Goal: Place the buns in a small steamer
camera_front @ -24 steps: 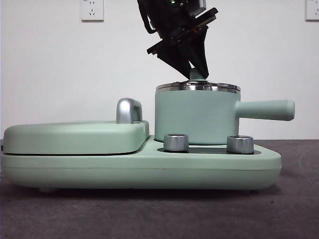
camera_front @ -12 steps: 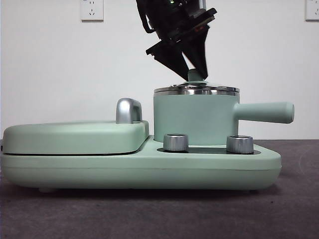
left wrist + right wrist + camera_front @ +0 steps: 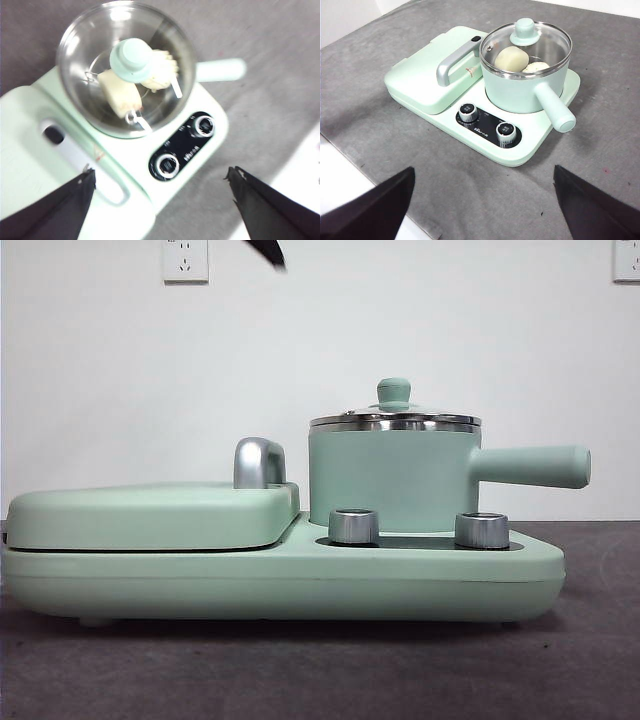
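A: Front view, entry one. The small steamer point(image 3: 392, 475) stands upright on the right half of the mint-green cooker base point(image 3: 280, 575), glass lid point(image 3: 394, 416) seated on the steel rim, green knob point(image 3: 394, 392) on top. Its straight handle point(image 3: 530, 465) points right. Two steel dials point(image 3: 353, 526) sit in front of it. The flat griddle point(image 3: 150, 515) with chrome handle point(image 3: 258, 462) lies to the left. Only a black tip point(image 3: 268, 252) shows at the top edge.

B: Buns visible there?

A: No, the pot wall hides them. Left wrist view: looking down through the lid, both buns are inside the steamer. The smooth loaf-shaped bun point(image 3: 120, 94) lies beside the ridged bun point(image 3: 161, 70), partly under the knob. The left gripper point(image 3: 162, 187) hangs above the cooker, touching nothing, fingers point(image 3: 60, 212) spread wide.

B: Right wrist view?

A: The whole cooker rests on the grey surface point(image 3: 380, 110). Smooth bun and ridged bun sit side by side under the lid. The right gripper point(image 3: 485, 182) is well apart from the cooker, its fingers point(image 3: 592, 200) spread wide, holding nothing.
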You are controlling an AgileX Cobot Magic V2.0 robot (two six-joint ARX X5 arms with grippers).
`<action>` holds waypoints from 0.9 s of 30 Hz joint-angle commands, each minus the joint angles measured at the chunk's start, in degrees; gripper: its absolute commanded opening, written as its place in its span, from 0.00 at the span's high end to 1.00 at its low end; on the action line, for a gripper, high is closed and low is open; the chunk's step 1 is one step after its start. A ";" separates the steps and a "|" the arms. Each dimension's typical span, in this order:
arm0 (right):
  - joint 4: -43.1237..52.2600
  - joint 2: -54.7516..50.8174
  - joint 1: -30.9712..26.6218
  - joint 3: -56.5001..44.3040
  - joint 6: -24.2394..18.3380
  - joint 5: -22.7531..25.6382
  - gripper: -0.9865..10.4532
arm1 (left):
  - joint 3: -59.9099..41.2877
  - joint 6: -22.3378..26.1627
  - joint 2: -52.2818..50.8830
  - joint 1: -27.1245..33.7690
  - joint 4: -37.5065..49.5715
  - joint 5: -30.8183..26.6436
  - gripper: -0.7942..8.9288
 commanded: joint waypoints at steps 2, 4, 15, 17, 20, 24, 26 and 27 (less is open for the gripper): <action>0.61 -0.07 0.48 0.37 -0.44 -0.17 0.53 | -8.59 -0.63 -9.64 -0.37 -1.44 -0.09 0.47; 0.61 -0.07 0.48 0.37 -0.44 -0.17 0.53 | -16.87 -0.31 -16.76 -0.37 -0.94 -0.09 0.47; 0.59 -0.07 0.48 0.37 -0.66 -0.48 0.53 | -56.30 -5.81 -52.48 0.44 14.99 -0.09 0.47; 0.61 -0.07 0.48 0.37 -0.66 -1.01 0.53 | -62.20 -7.65 -58.80 0.44 18.88 -0.09 0.47; 0.59 -0.07 0.48 0.37 -0.63 -1.46 0.53 | -69.92 -10.82 -68.00 0.44 24.28 -0.11 0.47; 0.61 -0.07 0.48 0.37 -0.63 -1.44 0.53 | -75.76 -13.68 -76.76 0.44 27.93 -0.13 0.47; 0.63 -0.07 0.48 0.37 -0.59 -1.42 0.53 | -76.89 -14.23 -79.65 0.44 27.89 -0.13 0.48; 0.61 -0.07 0.48 0.37 -0.59 -1.40 0.53 | -76.96 -14.27 -80.48 0.44 27.61 -0.13 0.48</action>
